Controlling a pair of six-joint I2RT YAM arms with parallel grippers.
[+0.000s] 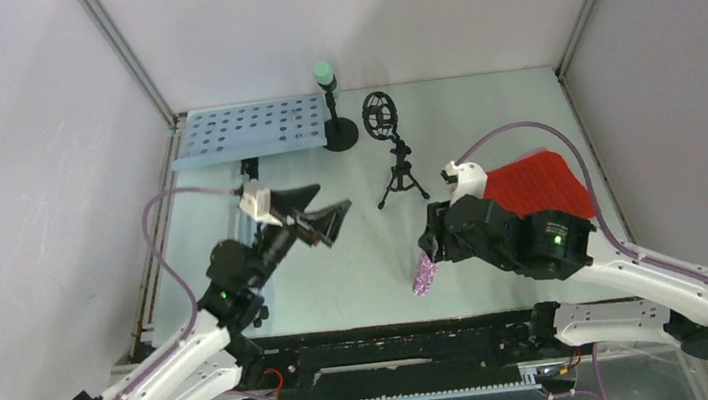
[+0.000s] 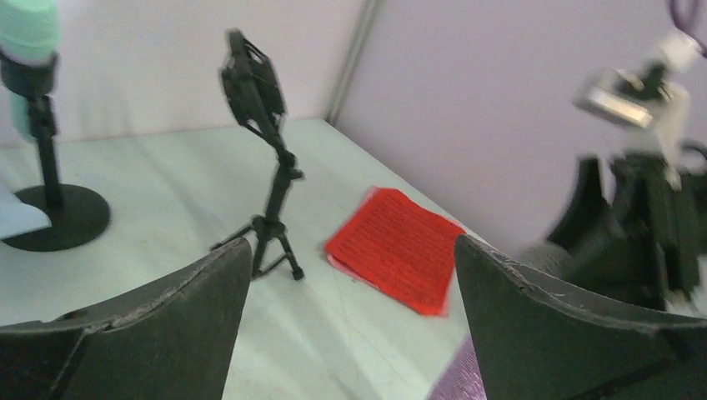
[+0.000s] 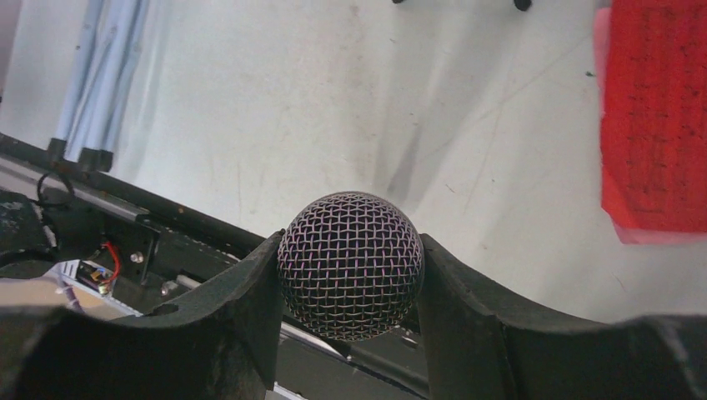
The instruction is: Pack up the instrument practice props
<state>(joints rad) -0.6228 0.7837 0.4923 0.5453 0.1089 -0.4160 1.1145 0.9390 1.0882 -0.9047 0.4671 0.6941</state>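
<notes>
My right gripper (image 1: pixel 428 247) is shut on the glittery purple microphone (image 1: pixel 425 274), which hangs handle-down just above the table; its mesh head (image 3: pixel 350 265) fills the gap between the fingers. My left gripper (image 1: pixel 316 214) hovers wide open and empty at mid-table, left of the tripod-legged black mic mount (image 1: pixel 394 160). The mint microphone (image 1: pixel 323 71) stands in a round-based black mount (image 1: pixel 341 136) at the back. Beside it lies the pale blue perforated music desk (image 1: pixel 252 131). Red and pink score sheets (image 1: pixel 539 184) lie at the right, partly under my right arm. Blue-grey tripod legs (image 3: pixel 96 83) show lying flat.
In the left wrist view the open jaws frame the red sheets (image 2: pixel 393 247), the tripod mount (image 2: pixel 267 167) and my right arm (image 2: pixel 642 192). A black rail (image 1: pixel 396 341) runs along the near edge. Grey walls with metal posts (image 1: pixel 128 60) enclose the table.
</notes>
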